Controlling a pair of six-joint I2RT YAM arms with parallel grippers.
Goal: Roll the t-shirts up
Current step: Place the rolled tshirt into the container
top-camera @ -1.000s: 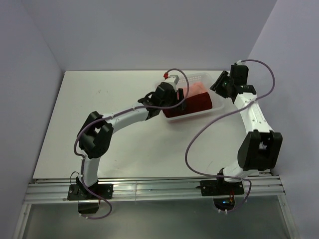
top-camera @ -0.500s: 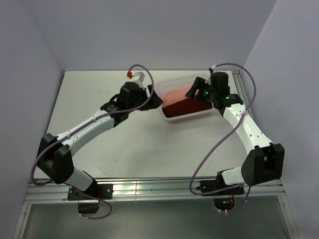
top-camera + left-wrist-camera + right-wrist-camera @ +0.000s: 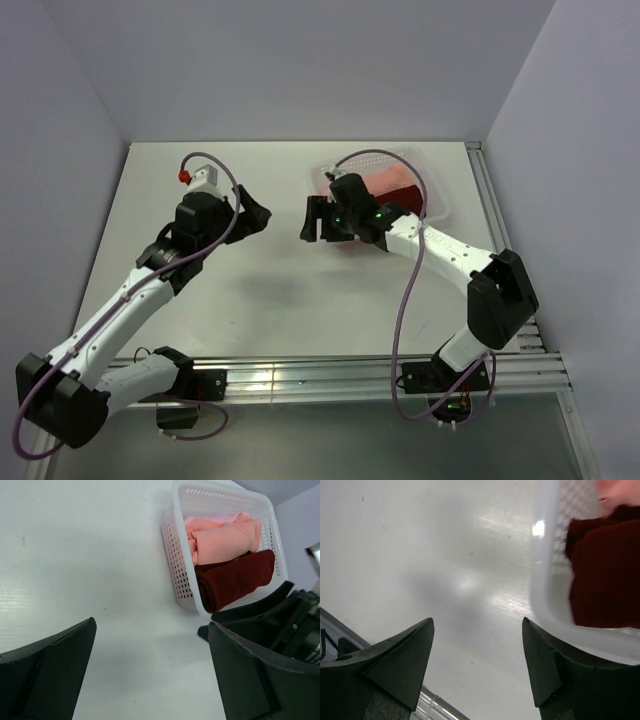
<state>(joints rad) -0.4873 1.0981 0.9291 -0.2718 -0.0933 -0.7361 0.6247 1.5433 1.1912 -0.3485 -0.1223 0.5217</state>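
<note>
Inside white lattice basket (image 3: 172, 555): soft rolled maroon t-shirt (image 3: 235, 580), peach t-shirt (image 3: 222, 537).
Left gripper (image 3: 150, 630) gapes empty nearby; right gripper (image 3: 477, 625) likewise, beside its rim.

- The top camera looks down from high up behind and sees the whole counter (image 3: 280, 300).
- The left wrist camera looks down between its jaws at the white basket (image 3: 177, 555).
- The right wrist camera sits much closer, by the basket's corner.
- All three see the dark red shirt (image 3: 235, 580).
</note>
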